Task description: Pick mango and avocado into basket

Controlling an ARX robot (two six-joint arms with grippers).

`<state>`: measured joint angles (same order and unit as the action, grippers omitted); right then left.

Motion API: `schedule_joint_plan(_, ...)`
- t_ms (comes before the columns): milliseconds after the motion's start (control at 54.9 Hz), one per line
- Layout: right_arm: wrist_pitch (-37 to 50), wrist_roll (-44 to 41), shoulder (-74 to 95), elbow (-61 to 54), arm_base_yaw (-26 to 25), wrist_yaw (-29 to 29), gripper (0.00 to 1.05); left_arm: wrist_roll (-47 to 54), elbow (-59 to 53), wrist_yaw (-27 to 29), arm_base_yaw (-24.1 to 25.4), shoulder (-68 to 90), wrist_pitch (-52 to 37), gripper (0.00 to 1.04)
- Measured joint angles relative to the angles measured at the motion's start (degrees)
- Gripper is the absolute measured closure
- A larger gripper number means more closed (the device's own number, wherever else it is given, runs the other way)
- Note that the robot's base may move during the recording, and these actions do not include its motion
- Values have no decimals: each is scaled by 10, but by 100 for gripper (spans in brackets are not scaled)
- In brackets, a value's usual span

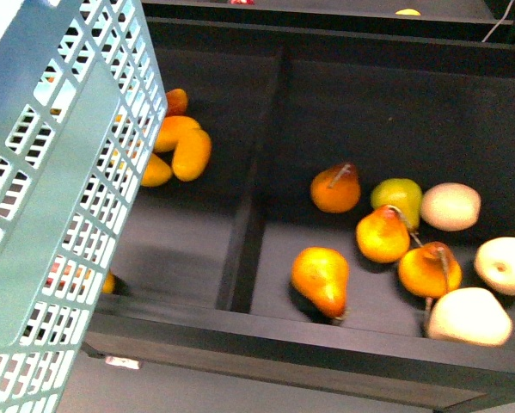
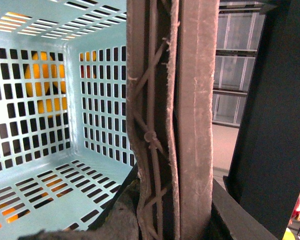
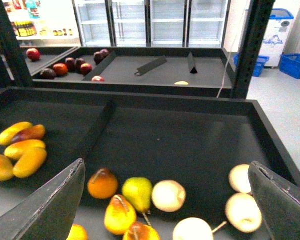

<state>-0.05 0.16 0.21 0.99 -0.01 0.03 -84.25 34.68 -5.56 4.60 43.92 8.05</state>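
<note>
Smooth, oblong yellow-orange mango (image 3: 29, 161) lies past the divider (image 3: 97, 131), leftward of my right gripper (image 3: 166, 162), whose dark fingers spread wide above pears (image 3: 137, 192). My left gripper (image 2: 172, 220) clamps the slotted teal basket (image 2: 97, 130) by its rough brown-grey handle (image 2: 195, 110).

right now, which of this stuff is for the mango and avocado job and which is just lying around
For the job: mangoes, basket; no avocado in view.
Lying about: pears, pale round fruit, red apples on the back shelf.
</note>
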Motion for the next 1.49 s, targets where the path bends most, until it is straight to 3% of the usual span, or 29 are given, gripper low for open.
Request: schedule_joint_plan(1493, 0, 0, 0, 0, 0, 2, 9, 0, 0, 0, 0, 0, 0, 86)
